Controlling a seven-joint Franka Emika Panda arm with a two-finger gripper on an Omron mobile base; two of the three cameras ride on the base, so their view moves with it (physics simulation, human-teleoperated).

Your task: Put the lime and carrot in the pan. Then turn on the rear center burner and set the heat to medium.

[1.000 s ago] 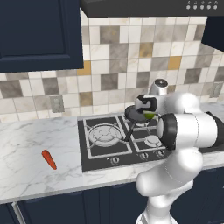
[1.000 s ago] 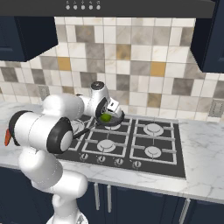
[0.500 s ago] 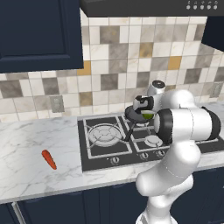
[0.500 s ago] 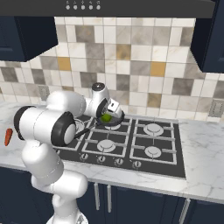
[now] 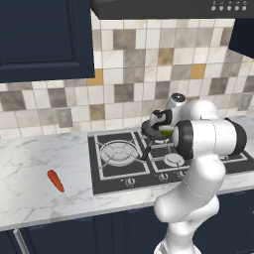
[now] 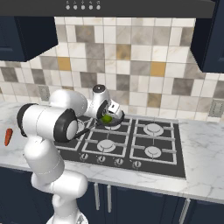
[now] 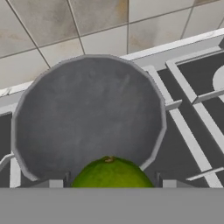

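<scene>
The black pan (image 7: 87, 113) sits on the grates at the rear centre of the cooktop (image 6: 131, 153), its handle (image 5: 146, 150) pointing to the front left. The rear center burner lies hidden beneath it. My gripper (image 7: 109, 183) hangs just over the pan's near rim, shut on the yellow-green lime (image 7: 110, 173). From the base views the lime (image 5: 166, 131) (image 6: 106, 118) shows at the hand, above the pan (image 6: 114, 124). The orange-red carrot (image 5: 55, 180) (image 6: 7, 136) lies on the marble counter, far left of the cooktop.
A large silver burner (image 5: 118, 150) lies left of the pan. Smaller burners (image 6: 154, 129) are at the right. A row of knobs (image 6: 109, 161) runs along the cooktop's front edge. The tiled wall (image 7: 65, 26) rises close behind the pan.
The hand with the lime stays over the pan and has hardly moved. The arm's elbow has swung a little.
</scene>
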